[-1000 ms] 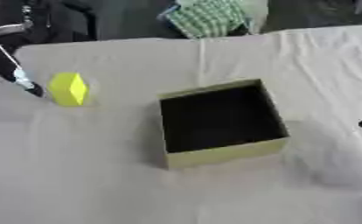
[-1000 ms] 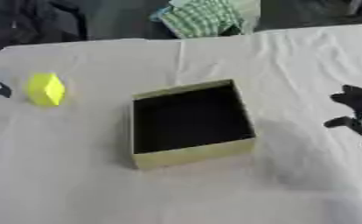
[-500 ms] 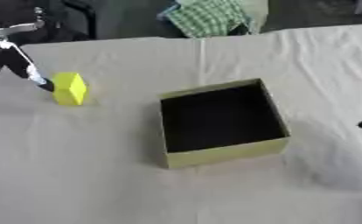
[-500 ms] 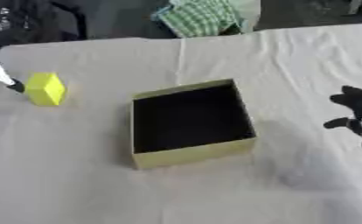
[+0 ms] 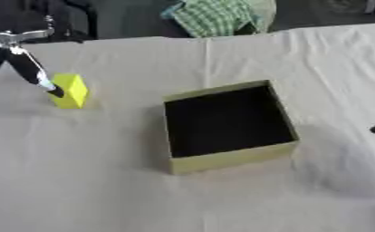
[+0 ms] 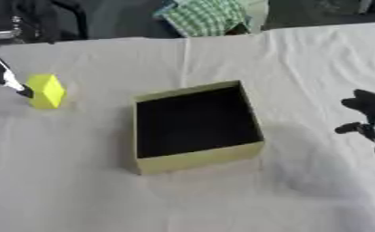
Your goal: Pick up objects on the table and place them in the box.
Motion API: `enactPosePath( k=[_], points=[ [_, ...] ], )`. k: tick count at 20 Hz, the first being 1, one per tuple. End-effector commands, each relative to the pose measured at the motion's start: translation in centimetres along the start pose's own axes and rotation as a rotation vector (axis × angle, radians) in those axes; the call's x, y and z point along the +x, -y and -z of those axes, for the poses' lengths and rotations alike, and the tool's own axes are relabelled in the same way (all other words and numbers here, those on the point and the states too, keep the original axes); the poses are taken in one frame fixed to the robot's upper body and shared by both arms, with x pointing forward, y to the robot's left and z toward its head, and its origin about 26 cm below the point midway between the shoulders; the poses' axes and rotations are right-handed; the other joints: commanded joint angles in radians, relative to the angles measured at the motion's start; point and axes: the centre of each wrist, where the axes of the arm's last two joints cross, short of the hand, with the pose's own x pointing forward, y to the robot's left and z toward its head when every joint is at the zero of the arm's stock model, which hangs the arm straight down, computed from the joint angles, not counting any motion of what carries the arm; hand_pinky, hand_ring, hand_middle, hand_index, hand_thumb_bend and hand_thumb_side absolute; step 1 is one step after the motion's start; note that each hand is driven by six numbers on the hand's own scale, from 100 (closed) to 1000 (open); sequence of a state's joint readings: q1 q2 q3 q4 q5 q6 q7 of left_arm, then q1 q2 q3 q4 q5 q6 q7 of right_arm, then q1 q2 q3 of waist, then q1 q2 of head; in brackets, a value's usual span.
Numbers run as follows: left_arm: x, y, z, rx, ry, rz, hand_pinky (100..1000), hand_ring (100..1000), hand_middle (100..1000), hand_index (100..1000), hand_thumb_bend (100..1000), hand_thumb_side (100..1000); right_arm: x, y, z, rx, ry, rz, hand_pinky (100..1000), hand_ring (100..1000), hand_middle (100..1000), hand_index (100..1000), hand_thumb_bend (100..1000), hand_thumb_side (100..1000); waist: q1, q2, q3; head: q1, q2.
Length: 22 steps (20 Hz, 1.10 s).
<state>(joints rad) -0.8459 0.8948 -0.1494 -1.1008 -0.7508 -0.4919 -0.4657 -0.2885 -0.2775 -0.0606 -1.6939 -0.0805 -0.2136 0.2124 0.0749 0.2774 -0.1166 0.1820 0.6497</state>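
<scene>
While the yellow block (image 5: 69,90) sits at nine o'clock of the open box (image 5: 230,158) in the left eye view, the left hand (image 5: 32,72) is seen with a straight finger touching its left face; fingers should be wrapped round both sides before lifting. Most of that hand is cut off.

Over in the right eye view, the right hand (image 6: 371,118) is parked at three o'clock, fingers relaxed, holding nothing, its arm cropped.

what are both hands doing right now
Left hand: open, a straight finger touching the yellow block.
Right hand: holding nothing; open.
</scene>
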Motion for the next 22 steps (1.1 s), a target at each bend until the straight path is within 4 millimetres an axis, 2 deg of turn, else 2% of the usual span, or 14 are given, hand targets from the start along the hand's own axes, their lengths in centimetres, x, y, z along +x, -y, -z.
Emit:
enactPosePath(
  k=[1, 15, 22],
  points=[
    [-0.5, -1.4, -0.6, 0.01, -0.019, 0.032, 791, 775, 764, 864, 843, 308, 0.4, 0.3, 0.2, 0.006, 0.012, -0.017, 580, 881, 732, 867, 100, 763, -0.001, -0.016, -0.001, 0.003, 0.003],
    [-0.3, -1.0, 0.1, 0.011, -0.044, 0.034, 781, 759, 754, 856, 773, 298, 0.3, 0.2, 0.1, 0.004, 0.009, -0.013, 580, 881, 732, 867, 100, 770, -0.001, -0.011, -0.007, 0.005, 0.003],
    [-0.6, -0.4, 0.3, -0.001, -0.062, 0.022, 780, 755, 751, 854, 768, 293, 0.3, 0.1, 0.2, 0.005, 0.009, -0.011, 580, 882, 733, 868, 100, 772, -0.001, -0.007, -0.012, 0.007, 0.004]
  ],
)
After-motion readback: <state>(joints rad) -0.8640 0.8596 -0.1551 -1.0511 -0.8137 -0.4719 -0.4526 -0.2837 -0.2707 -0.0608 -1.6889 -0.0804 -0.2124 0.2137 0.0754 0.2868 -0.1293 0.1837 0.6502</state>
